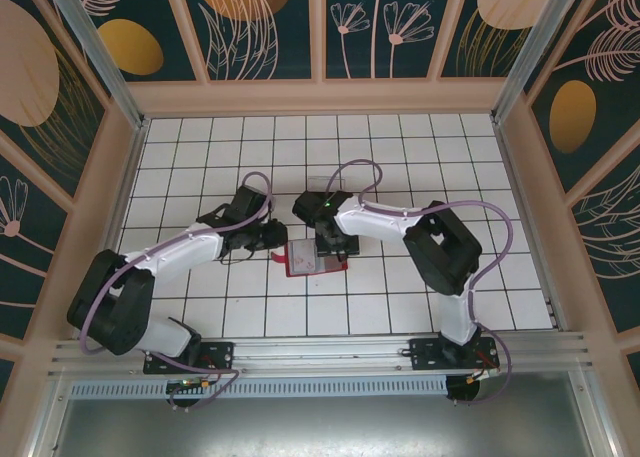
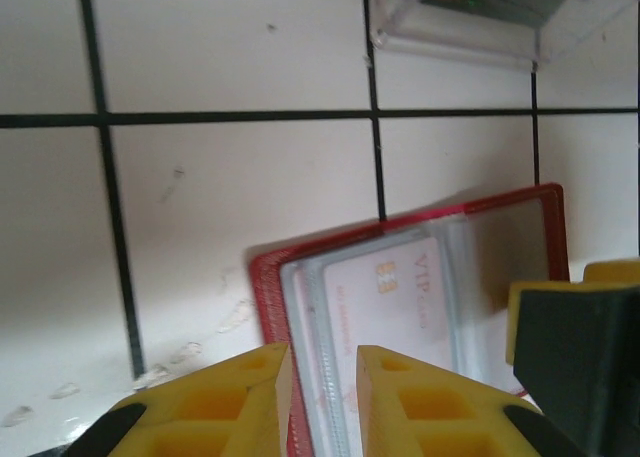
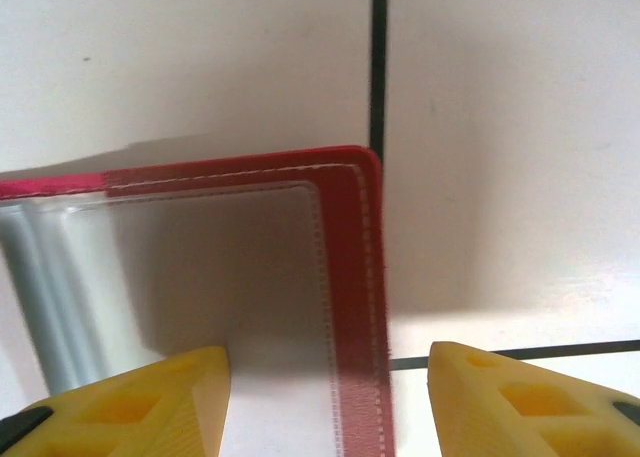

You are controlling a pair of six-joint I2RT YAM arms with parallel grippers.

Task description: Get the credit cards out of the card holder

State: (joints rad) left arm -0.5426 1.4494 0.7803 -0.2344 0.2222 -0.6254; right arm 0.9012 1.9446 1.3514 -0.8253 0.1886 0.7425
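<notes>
The red card holder (image 1: pixel 312 262) lies open on the white tiles between both arms. In the left wrist view its red border (image 2: pixel 410 220) frames see-through sleeves, and a pale credit card (image 2: pixel 395 297) with a chip and "VIP" print sits inside one. My left gripper (image 2: pixel 322 382) (image 1: pixel 279 239) is at the holder's left edge, jaws narrow, with the red edge and sleeve edges showing below between them. My right gripper (image 3: pixel 328 397) (image 1: pixel 335 245) hangs open over the holder's right side (image 3: pixel 355 277). One of its fingers is above an empty sleeve and the other is above the floor.
A clear plastic tray (image 2: pixel 470 17) (image 1: pixel 338 184) sits just beyond the holder with dark things inside. Part of the right gripper's body (image 2: pixel 580 347) shows close beside the left one. Patterned walls enclose the tiled floor.
</notes>
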